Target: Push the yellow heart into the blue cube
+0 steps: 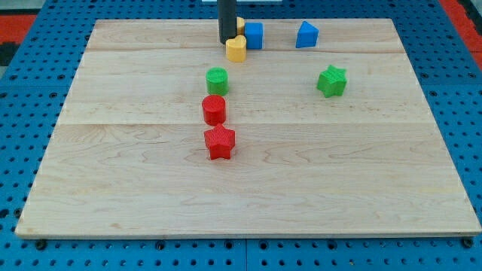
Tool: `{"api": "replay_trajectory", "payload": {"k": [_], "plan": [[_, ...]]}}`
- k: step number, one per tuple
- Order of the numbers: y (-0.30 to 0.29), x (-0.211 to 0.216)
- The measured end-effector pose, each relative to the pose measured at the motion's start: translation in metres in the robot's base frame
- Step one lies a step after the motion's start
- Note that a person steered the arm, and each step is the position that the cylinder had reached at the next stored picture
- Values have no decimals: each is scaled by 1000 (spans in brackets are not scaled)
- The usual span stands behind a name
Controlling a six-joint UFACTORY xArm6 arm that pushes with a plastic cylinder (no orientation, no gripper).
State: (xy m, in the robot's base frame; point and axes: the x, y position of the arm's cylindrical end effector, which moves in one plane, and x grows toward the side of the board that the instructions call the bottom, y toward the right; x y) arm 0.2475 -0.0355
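The yellow heart (236,49) lies near the view's top, touching the lower left corner of the blue cube (254,35). My tip (226,41) stands just left of the yellow heart, touching or nearly touching it. A second yellow block (240,24) peeks out behind the rod, left of the blue cube; its shape is hidden.
A blue pointed block (306,35) sits right of the cube. A green star (331,80) lies at the right. A green cylinder (217,80), a red cylinder (214,109) and a red star (220,141) line up below the heart. The wooden board (113,188) rests on blue pegboard.
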Motion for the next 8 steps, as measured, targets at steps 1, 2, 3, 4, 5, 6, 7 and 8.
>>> {"api": "replay_trajectory", "payload": {"k": [1, 2, 3, 4, 5, 6, 7, 8], "plan": [[26, -20], [89, -8], [60, 5], [0, -2], [-41, -42], [-37, -55], [-37, -55], [18, -53]]}}
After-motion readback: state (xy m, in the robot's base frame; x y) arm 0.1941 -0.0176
